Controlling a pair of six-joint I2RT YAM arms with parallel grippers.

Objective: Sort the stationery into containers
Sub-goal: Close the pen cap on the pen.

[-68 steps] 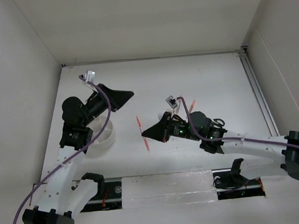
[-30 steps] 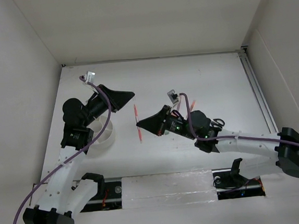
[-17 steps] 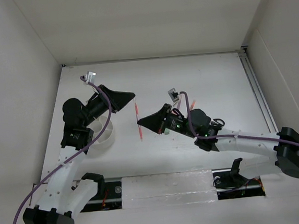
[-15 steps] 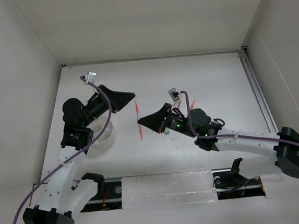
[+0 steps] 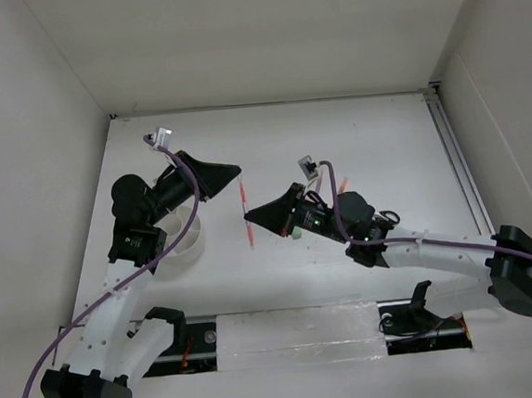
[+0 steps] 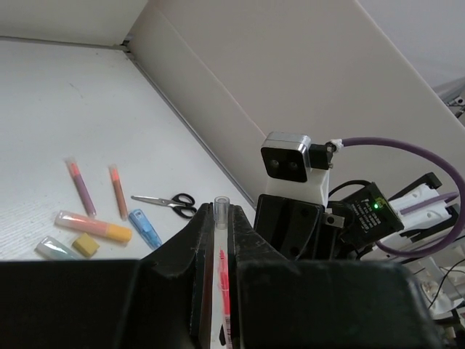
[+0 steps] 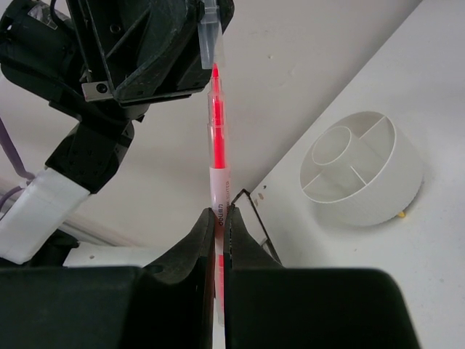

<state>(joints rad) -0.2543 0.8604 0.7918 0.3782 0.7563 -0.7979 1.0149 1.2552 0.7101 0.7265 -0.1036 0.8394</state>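
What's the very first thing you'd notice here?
Two robot arms are pinching one red pen above the middle of the table. The left gripper holds it near its clear end and the right gripper holds it lower down. A round white tub with sections waits on the left, and markers and small scissors lie on the right.
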